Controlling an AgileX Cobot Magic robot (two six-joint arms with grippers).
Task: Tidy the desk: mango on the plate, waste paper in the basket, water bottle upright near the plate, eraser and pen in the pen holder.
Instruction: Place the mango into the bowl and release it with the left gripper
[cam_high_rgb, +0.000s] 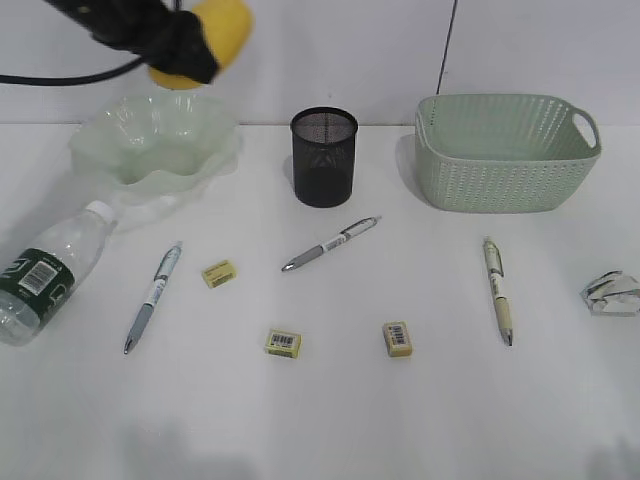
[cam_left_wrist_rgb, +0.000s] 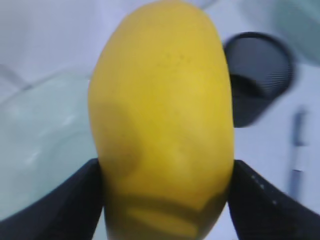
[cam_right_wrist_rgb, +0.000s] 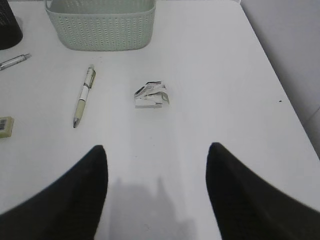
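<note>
The left hand (cam_left_wrist_rgb: 165, 200) pinches the mango (cam_left_wrist_rgb: 162, 120) between its two black fingers (cam_left_wrist_rgb: 65, 205), holding it in the air above the plate (cam_high_rgb: 150, 145) at the desk's (cam_high_rgb: 320, 420) far left; in the left wrist view the fruit's long axis runs straight out from the hand, its rounded end pointing away. The right hand (cam_right_wrist_rgb: 157, 190) hangs spread and empty over the right side of the desk, with the waste paper (cam_right_wrist_rgb: 151, 95) lying just ahead of it. The water bottle (cam_high_rgb: 45, 272) lies on its side at the left edge, its white cap pointing toward the plate. Three pens lie on the desk: the left pen (cam_high_rgb: 153, 296), the middle pen (cam_high_rgb: 330, 243) angled toward the pen holder (cam_high_rgb: 324, 156), and the right pen (cam_high_rgb: 498, 290) in front of the basket (cam_high_rgb: 505, 150). Three erasers lie among them: the left eraser (cam_high_rgb: 219, 273), the middle eraser (cam_high_rgb: 283, 343) and the right eraser (cam_high_rgb: 398, 338).
</note>
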